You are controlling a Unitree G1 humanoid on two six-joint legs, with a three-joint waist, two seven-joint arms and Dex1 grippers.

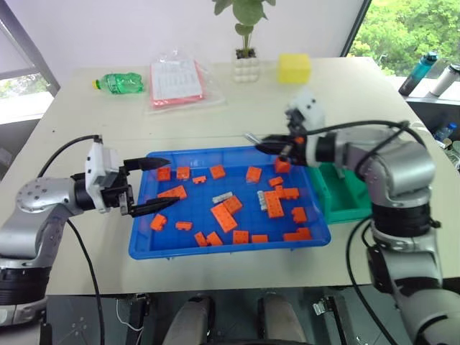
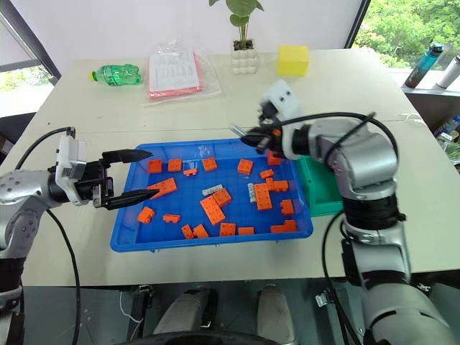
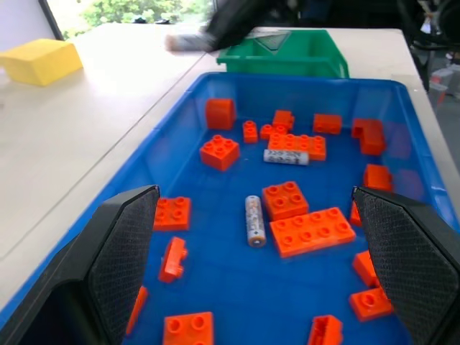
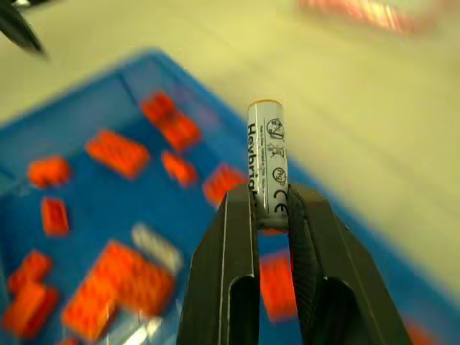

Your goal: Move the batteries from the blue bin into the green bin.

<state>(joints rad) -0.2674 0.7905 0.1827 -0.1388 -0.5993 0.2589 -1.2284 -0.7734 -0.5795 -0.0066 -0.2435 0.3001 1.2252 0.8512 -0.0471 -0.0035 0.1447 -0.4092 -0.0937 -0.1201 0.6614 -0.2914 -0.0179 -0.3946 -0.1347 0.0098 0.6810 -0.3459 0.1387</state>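
The right gripper [image 4: 272,205] is clamped on a battery [image 4: 267,157], a pale silver cylinder with black print and a gold-rimmed end sticking out past the fingertips. In the head views it hangs above the far right corner of the blue bin [image 1: 144,244], at about 2 o'clock from the bin's middle, just beside the green bin [image 1: 343,208], which touches the blue bin's right wall at 3 o'clock.

Two more batteries lie on the blue floor: one [image 3: 253,220] near the middle, another [image 3: 286,157] further toward the green bin. Orange bricks [image 1: 223,217] lie scattered all round them, some touching.

The left gripper [image 1: 152,185] hovers over the blue bin's left rim at 9 o'clock, fingers spread wide and holding nothing.

Everything rests on a cream table [image 1: 86,144]. Along its far edge sit a green bottle [image 1: 121,83] at 11 o'clock, a red-edged packet [image 1: 177,82], a potted plant [image 1: 246,63] at 12 o'clock and a yellow box [image 1: 294,67]. Windows with greenery stand beyond.
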